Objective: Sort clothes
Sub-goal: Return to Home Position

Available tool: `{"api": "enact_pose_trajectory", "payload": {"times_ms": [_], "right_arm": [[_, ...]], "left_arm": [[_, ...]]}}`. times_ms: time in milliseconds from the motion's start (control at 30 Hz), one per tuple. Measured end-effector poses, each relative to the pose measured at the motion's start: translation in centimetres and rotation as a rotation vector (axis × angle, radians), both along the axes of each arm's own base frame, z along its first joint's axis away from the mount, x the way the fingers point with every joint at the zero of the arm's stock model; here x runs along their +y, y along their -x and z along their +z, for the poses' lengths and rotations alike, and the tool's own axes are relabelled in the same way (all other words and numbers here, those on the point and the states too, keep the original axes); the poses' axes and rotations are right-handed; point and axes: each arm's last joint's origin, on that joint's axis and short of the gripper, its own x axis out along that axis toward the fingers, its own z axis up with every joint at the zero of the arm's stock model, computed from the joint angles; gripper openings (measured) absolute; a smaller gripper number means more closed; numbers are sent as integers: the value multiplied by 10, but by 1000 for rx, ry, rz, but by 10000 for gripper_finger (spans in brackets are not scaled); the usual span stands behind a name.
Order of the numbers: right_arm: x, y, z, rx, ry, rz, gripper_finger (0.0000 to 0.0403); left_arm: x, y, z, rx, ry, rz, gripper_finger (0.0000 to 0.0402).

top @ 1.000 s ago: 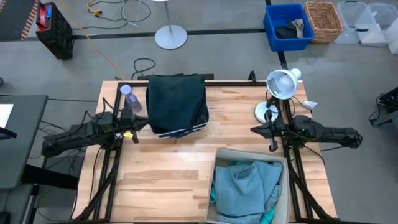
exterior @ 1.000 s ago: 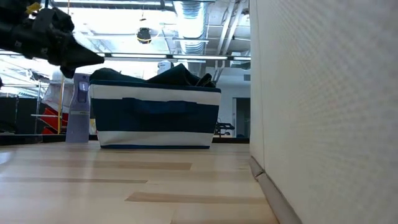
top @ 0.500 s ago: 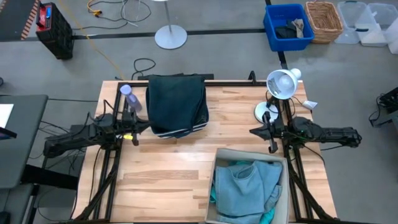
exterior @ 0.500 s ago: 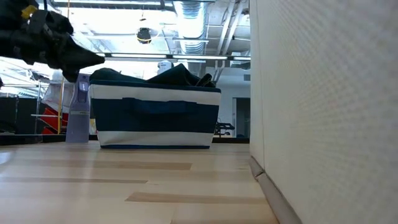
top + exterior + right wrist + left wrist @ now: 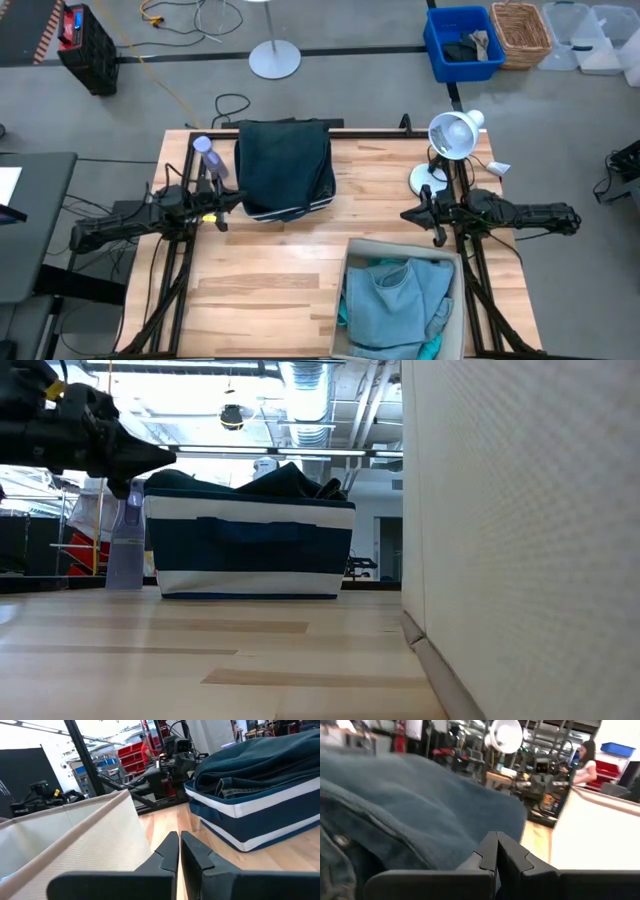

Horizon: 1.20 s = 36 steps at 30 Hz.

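Both arms sit out at the sides of the worktop (image 5: 270, 270) now. The left gripper (image 5: 233, 201) hangs by the left edge, just beside the striped bin (image 5: 250, 555), its fingers pressed together on nothing. The right gripper (image 5: 406, 212) is near the right edge, just above the far rim of the beige box (image 5: 400, 246), its fingers also closed and empty. And the clothes? The dark navy-teal garments (image 5: 285, 160) are heaped in the bin at the far edge, left of the middle, bulging over its rim in thick folds. The pale grey-blue garment (image 5: 395, 300) lies crumpled on top in the box at the near edge, right of the middle, with a bright turquoise one (image 5: 343, 313) peeking out at the side beneath it. No small black piece shows on the worktop. By the look of it the sorting itself is finished, and what remains is only for the arms to park. If any piece had to be lifted again, all of this is soft, limp cloth: light for the thin blue pieces, likely heavier and stiffer for the dark pile, which reads like denim in the right wrist view. None of it is fragile or slippery, but it would sag and trail. The place to pinch is a raised fold or a seam edge near the top of the heap — not the flat middle, where closed fingers would only skid across the cloth.
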Motion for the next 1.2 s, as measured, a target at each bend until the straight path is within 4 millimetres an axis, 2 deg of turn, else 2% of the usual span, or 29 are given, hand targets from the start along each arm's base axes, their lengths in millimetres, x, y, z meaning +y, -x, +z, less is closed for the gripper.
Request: {"api": "enact_pose_trajectory", "payload": {"times_ms": [133, 300, 500, 633, 1200], "right_arm": [[0, 0, 0, 2, 0, 0, 34], [0, 0, -1, 4, 0, -1, 33], [0, 0, -1, 7, 0, -1, 34], [0, 0, -1, 7, 0, -1, 33], [0, 0, -2, 11, 0, -1, 33]], "left_arm": [[-2, -2, -3, 3, 105, -86, 1], [-2, -3, -4, -9, 209, -87, 10], [-2, -3, -5, 51, -2, -80, 9], [-2, -3, -5, 72, -77, -78, 9], [-2, -3, -5, 68, -59, -79, 9]]}}
